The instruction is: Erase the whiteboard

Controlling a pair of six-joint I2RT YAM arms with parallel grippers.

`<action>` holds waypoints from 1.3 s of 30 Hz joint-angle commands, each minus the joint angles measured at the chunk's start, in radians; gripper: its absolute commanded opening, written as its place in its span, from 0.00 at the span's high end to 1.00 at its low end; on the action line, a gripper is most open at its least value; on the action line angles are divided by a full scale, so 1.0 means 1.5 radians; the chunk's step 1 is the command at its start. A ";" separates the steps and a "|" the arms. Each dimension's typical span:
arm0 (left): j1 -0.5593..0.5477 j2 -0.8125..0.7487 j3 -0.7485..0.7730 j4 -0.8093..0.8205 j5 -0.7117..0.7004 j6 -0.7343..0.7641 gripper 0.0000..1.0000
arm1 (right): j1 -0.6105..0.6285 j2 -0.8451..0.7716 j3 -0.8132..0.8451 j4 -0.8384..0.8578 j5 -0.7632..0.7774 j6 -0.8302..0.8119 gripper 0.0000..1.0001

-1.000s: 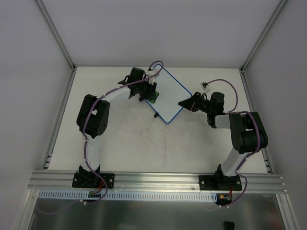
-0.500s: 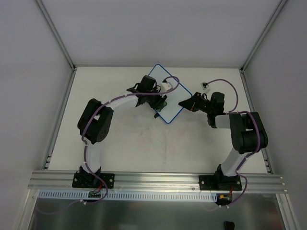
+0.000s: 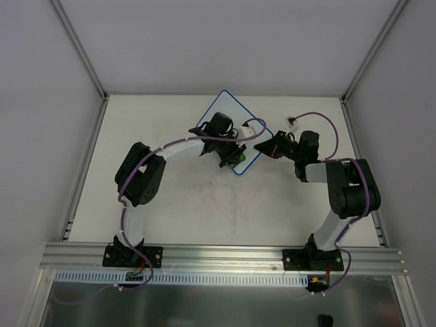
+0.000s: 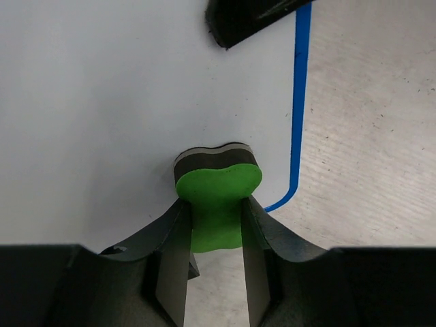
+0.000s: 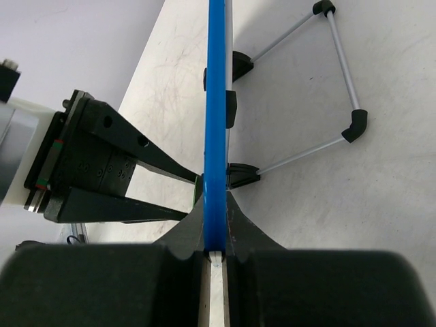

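**Whiteboard clamped at one edge, eraser pressed to its face**

1. Location of the whiteboard (image 3: 221,109): it sits at the far middle of the bench (image 3: 170,197), turned so that its corners point like a diamond. Its face is white, with no marks visible in the left wrist view.

2. Right fingers (image 3: 261,146): closed to a narrow gap on the right-hand edge of the whiteboard. In the right wrist view the blue rim (image 5: 216,102) runs straight between the two fingers, one finger on each face of the board.

3. Left fingers (image 3: 230,155): closed on a small green eraser (image 4: 218,187), one finger on each side of the block. The block bulges slightly where it stands out past the fingertips, and its dark underside faces the board.

4. Position of the eraser: over the white face, near the rounded corner of the board that lies closest to the arm bases and just inside the blue rim.

5. The two sets of fingers are near each other at the same end of the board, and neither touches the other.
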 commanded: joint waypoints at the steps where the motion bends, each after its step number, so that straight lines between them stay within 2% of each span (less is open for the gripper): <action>1: 0.035 0.058 0.046 0.033 -0.056 -0.067 1.00 | 0.020 -0.022 0.026 0.059 -0.071 0.020 1.00; 7: 0.113 -0.020 0.044 0.126 -0.006 -0.215 1.00 | 0.020 -0.022 0.027 0.059 -0.071 0.020 1.00; 9: 0.141 -0.060 0.000 0.206 0.035 -0.299 1.00 | 0.020 -0.022 0.028 0.060 -0.072 0.021 1.00; 10: 0.170 -0.100 -0.024 0.238 0.090 -0.330 1.00 | 0.020 -0.022 0.027 0.059 -0.073 0.020 1.00; 12: 0.197 -0.139 -0.090 0.295 0.116 -0.442 1.00 | 0.021 -0.022 0.027 0.059 -0.073 0.020 1.00; 14: 0.232 -0.189 -0.143 0.300 0.114 -0.537 1.00 | 0.020 -0.021 0.027 0.059 -0.072 0.020 1.00; 16: 0.243 -0.238 -0.184 0.285 0.110 -0.581 1.00 | 0.020 -0.017 0.028 0.062 -0.071 0.021 1.00; 20: 0.248 -0.344 -0.331 0.222 -0.057 -0.605 1.00 | 0.020 -0.021 0.022 0.068 -0.070 0.022 1.00; 23: 0.248 -0.448 -0.429 0.190 -0.127 -0.627 1.00 | 0.020 -0.022 0.023 0.067 -0.072 0.025 1.00; 26: 0.248 -0.528 -0.485 0.126 -0.201 -0.654 1.00 | 0.021 -0.016 0.022 0.070 -0.071 0.026 1.00; 28: 0.248 -0.566 -0.502 0.037 -0.270 -0.677 1.00 | 0.020 -0.014 0.019 0.074 -0.068 0.027 1.00; 31: 0.248 -0.614 -0.535 -0.077 -0.383 -0.764 1.00 | 0.021 -0.010 0.015 0.080 -0.069 0.027 1.00; 35: 0.248 -0.676 -0.595 -0.130 -0.410 -0.837 1.00 | 0.021 -0.008 0.014 0.083 -0.069 0.031 1.00; 39: 0.248 -0.687 -0.618 -0.151 -0.392 -0.853 0.96 | 0.020 -0.011 0.010 0.084 -0.068 0.030 1.00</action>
